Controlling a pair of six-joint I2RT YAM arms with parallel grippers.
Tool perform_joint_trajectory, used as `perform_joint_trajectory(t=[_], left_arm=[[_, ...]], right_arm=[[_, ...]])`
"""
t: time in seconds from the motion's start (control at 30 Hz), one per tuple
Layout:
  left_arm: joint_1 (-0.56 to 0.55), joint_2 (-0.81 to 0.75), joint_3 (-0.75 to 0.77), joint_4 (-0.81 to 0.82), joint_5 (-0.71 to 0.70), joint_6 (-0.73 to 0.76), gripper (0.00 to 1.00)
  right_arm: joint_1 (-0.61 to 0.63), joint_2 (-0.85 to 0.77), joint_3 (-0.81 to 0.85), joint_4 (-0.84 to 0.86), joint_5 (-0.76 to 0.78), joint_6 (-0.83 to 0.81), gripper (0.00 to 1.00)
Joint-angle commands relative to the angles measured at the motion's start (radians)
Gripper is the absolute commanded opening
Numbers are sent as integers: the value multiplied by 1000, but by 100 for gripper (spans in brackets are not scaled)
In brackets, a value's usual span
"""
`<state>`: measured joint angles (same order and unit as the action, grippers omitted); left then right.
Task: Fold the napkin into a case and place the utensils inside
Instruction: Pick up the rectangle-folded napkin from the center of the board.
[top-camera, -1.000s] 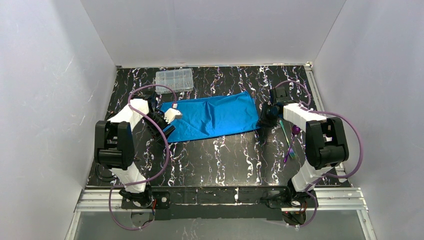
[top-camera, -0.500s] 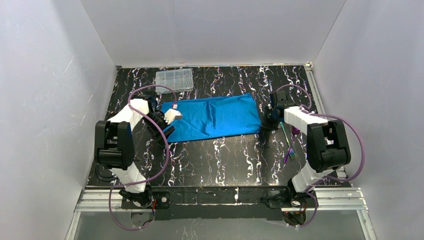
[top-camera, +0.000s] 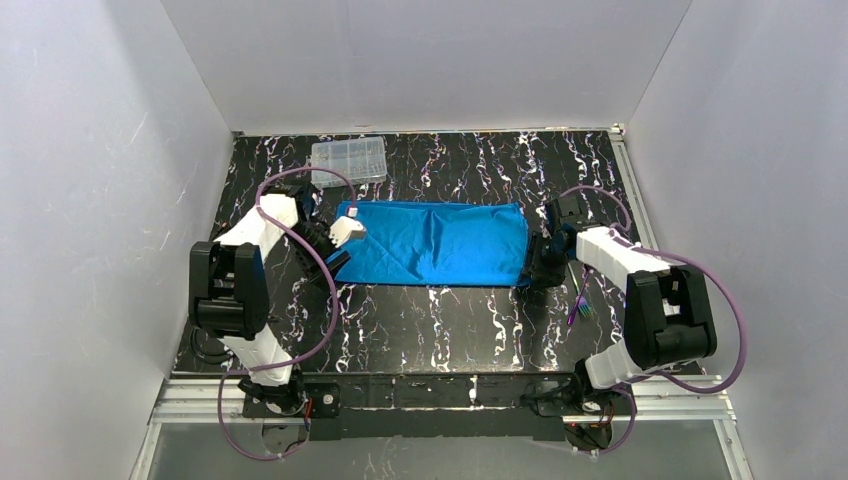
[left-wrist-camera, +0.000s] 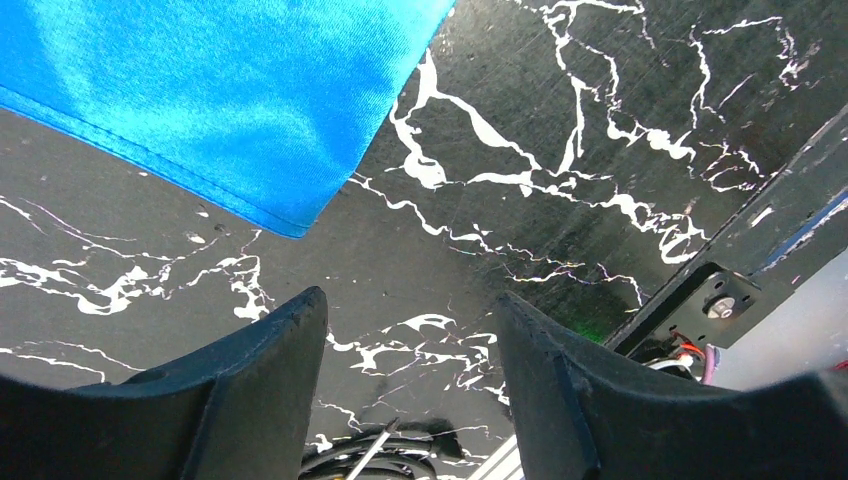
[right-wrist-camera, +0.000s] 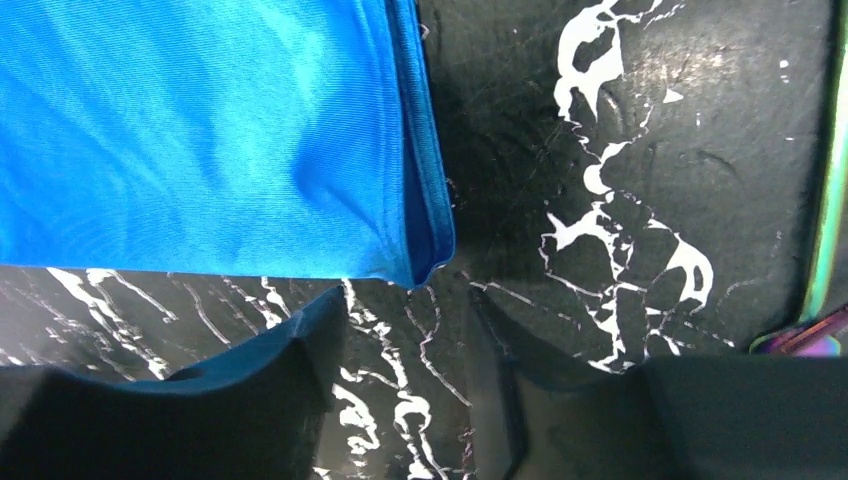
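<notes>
Noting the left tool (left-wrist-camera: 410, 310) hovering low at the left end of the cloth, pads parted wide and gripping nothing, with the napkin corner just ahead of the tips, not between them. Logging the clear box (top-camera: 348, 158) close behind the cloth's left end. Recording the napkin (top-camera: 435, 243) lying flat mid-tabletop (top-camera: 430, 320) as a long folded band, doubled at its right end, not yet shaped as a case. Finding the right tool (right-wrist-camera: 405, 320) sitting low beside the near right corner, opened to a moderate gap, empty, with the corner just beyond the tips. Logging the utensils (top-camera: 577, 305) lying on bare tabletop right of that tool, outside the cloth. Judging the step in hand as straightening the band's right end. Advising: taking both near corners together, pinching every layer at the doubled right end, lifting only slightly, carrying evenly, squaring the edges before letting go, and keeping the right arm clear of the utensils.
</notes>
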<state>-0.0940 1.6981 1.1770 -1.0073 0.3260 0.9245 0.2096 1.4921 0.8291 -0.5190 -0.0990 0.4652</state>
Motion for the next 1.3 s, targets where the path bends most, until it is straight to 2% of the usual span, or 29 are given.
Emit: perform_joint_trajectory(t=[0.0, 0.13, 0.33, 0.53, 0.83, 1.1, 1.27], left_arm=[[-21, -31, 61, -54, 70, 11, 61], [-78, -6, 66, -40, 74, -8, 60], [-123, 94, 119, 40, 29, -95, 55], [-139, 133, 178, 77, 14, -126, 51], [-160, 212, 300, 98, 30, -203, 48], [-178, 233, 160, 204, -83, -141, 48], [-190, 243, 86, 253, -174, -78, 48]], right_arm=[[-12, -18, 158, -76, -2, -33, 63], [-79, 32, 303, -8, -47, -17, 77], [-149, 249, 438, 113, -152, 18, 84], [-167, 389, 463, 185, -217, 29, 85], [-185, 471, 377, 308, -372, 124, 85], [-190, 485, 331, 461, -444, 216, 84], [-200, 489, 310, 686, -543, 305, 82]])
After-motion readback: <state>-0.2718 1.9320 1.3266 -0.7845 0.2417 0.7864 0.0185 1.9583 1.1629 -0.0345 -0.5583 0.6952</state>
